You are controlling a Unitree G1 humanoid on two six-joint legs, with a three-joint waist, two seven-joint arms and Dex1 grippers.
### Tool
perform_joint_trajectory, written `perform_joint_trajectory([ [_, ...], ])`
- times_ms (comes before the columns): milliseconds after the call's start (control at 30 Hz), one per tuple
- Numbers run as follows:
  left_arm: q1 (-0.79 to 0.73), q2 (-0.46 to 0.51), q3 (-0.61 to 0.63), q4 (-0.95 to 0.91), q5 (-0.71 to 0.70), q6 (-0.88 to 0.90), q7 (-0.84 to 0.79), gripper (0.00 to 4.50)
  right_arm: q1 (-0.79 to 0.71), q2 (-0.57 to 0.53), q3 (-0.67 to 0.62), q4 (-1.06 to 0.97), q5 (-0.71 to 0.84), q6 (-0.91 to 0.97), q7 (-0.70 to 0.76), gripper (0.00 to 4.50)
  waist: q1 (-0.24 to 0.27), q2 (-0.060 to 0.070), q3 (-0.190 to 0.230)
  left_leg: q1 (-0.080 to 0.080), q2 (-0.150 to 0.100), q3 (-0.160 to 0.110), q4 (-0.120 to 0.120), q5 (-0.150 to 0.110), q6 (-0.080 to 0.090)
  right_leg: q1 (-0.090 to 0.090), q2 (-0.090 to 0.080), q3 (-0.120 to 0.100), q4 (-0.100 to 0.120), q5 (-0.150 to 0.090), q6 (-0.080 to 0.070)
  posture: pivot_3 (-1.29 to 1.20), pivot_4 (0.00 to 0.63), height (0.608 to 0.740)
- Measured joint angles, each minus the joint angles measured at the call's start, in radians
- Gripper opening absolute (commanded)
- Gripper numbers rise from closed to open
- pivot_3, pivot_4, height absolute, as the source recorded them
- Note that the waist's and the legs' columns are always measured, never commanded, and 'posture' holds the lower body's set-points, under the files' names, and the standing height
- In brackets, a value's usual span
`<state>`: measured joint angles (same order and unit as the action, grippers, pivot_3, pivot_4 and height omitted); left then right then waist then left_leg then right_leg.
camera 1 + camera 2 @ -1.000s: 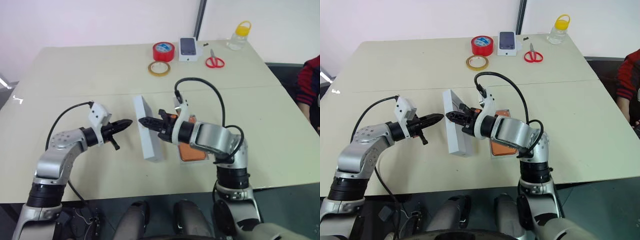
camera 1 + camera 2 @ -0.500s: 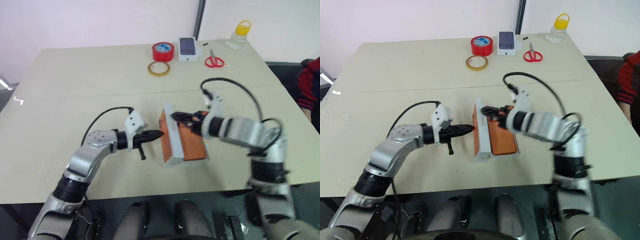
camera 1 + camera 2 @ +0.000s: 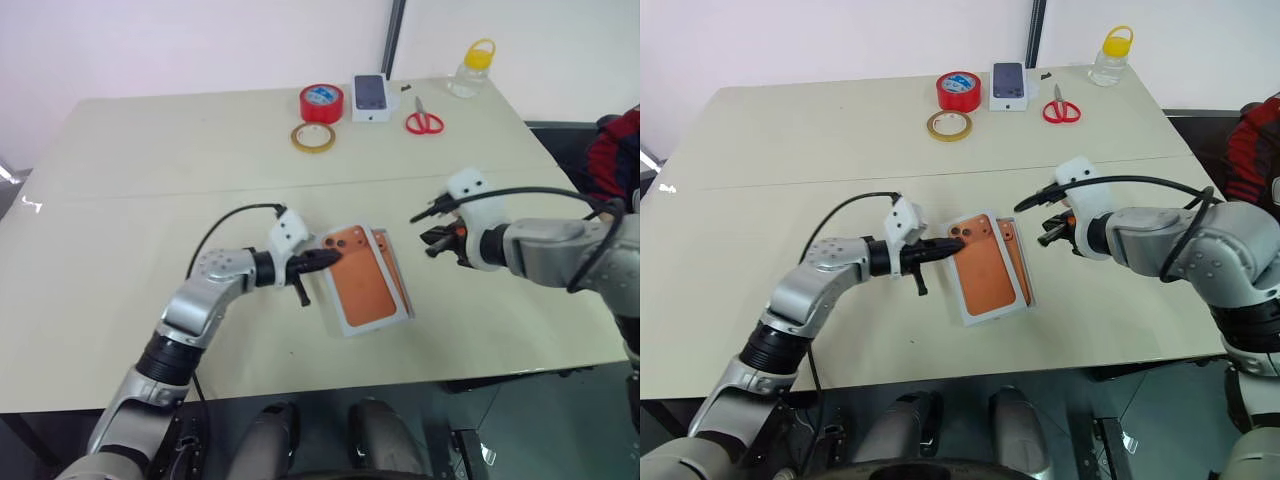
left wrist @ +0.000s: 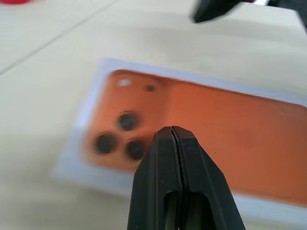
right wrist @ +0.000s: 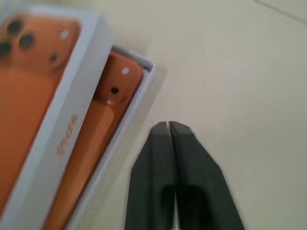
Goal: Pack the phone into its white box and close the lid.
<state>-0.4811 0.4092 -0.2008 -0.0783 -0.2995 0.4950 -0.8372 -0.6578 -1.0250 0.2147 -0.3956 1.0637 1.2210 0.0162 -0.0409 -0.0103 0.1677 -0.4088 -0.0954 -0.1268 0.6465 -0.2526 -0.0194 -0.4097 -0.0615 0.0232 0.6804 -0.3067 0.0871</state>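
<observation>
You are looking at a cream-coloured tabletop. Near its front edge sits the plain white cardboard box tray, and the slim orange phone lies inside it, back up, with its lens corner visible. The flat white lid with the glossy orange phone-shaped panel lies tilted across the tray. It covers the tray's left part and leaves a strip of the phone exposed along the right side. The lid is not seated squarely.

Left gripper: the two black fingers are clenched together with nothing between them. The tips are at the lid's upper left corner, next to the printed camera lenses. You cannot tell from these views whether the tips press on the lid or hover just above it.

Right gripper: the fingers are pressed together and empty. The gripper is raised above the table to the right of the box, apart from it, and points back toward it.

Along the far edge of the table you find a red roll of tape, a flat tan tape ring, a small white box printed with a dark phone picture, red-handled scissors and a clear bottle with a yellow cap.

A person's red sleeve shows at the right edge.
</observation>
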Motion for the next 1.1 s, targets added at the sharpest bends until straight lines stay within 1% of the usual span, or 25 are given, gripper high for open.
perform_joint_trajectory([
  [67, 0.018, 0.044, 0.016, -0.014, -0.007, 0.004, -0.012, 0.00, 0.005, -0.026, 0.073, -0.052, -0.103, -0.031, 0.083, 0.03, 0.000, 0.000, 0.000, 0.000, 0.000, 0.000, 0.000, 0.000, 0.000, 0.000, 0.000, 0.000, 0.000, 0.000, 0.000, 0.00, 0.150, 0.740],
  [167, 0.056, 0.130, 0.028, -0.030, -0.006, 0.010, -0.050, 0.00, 0.019, -0.022, 0.139, -0.089, -0.222, -0.069, 0.178, 0.03, 0.002, 0.000, 0.000, 0.000, 0.000, 0.000, 0.000, 0.000, 0.000, 0.000, 0.000, 0.000, 0.000, 0.000, 0.000, 0.00, 0.150, 0.740],
  [267, 0.065, 0.160, 0.018, -0.056, -0.009, 0.024, -0.096, 0.00, 0.020, -0.009, 0.178, -0.087, -0.323, -0.086, 0.232, 0.03, 0.016, 0.000, 0.000, 0.000, 0.000, 0.000, 0.000, 0.000, 0.000, 0.000, -0.001, 0.000, -0.001, 0.000, 0.000, 0.00, 0.150, 0.740],
  [367, 0.064, 0.172, -0.018, -0.063, 0.003, 0.023, -0.124, 0.00, 0.020, 0.021, 0.188, -0.077, -0.395, -0.093, 0.279, 0.03, 0.029, 0.000, 0.000, 0.000, 0.000, 0.000, 0.000, 0.000, -0.001, 0.000, -0.001, 0.000, -0.003, 0.000, 0.000, 0.00, 0.150, 0.740],
  [467, 0.061, 0.159, -0.091, -0.053, 0.058, -0.002, -0.126, 0.00, 0.020, 0.042, 0.194, -0.074, -0.445, -0.093, 0.322, 0.03, 0.033, 0.000, 0.000, -0.001, -0.001, 0.000, 0.000, 0.000, -0.001, 0.001, -0.001, 0.000, -0.004, 0.000, 0.000, 0.00, 0.150, 0.740],
  [600, 0.035, 0.071, -0.151, -0.013, 0.096, -0.012, -0.104, 0.00, 0.027, 0.064, 0.195, -0.074, -0.500, -0.090, 0.367, 0.03, 0.033, 0.000, 0.000, -0.001, -0.001, -0.001, 0.000, 0.000, -0.001, 0.001, -0.001, 0.000, -0.004, 0.000, 0.000, 0.00, 0.150, 0.740],
  [733, 0.001, 0.018, -0.145, 0.001, 0.099, -0.002, -0.069, 0.00, 0.043, 0.064, 0.192, -0.074, -0.548, -0.072, 0.394, 0.03, 0.028, 0.000, 0.000, -0.001, -0.001, -0.001, 0.000, 0.000, -0.001, 0.000, -0.001, 0.000, -0.004, 0.000, 0.000, 0.00, 0.150, 0.740],
  [1100, -0.003, -0.012, -0.131, 0.001, 0.091, 0.027, -0.049, 0.00, 0.087, 0.067, 0.160, -0.102, -0.621, -0.042, 0.453, 0.03, 0.030, 0.000, 0.000, -0.001, -0.001, -0.001, 0.000, 0.001, -0.002, 0.001, -0.001, 0.000, -0.004, 0.000, 0.000, 0.00, 0.150, 0.740],
])
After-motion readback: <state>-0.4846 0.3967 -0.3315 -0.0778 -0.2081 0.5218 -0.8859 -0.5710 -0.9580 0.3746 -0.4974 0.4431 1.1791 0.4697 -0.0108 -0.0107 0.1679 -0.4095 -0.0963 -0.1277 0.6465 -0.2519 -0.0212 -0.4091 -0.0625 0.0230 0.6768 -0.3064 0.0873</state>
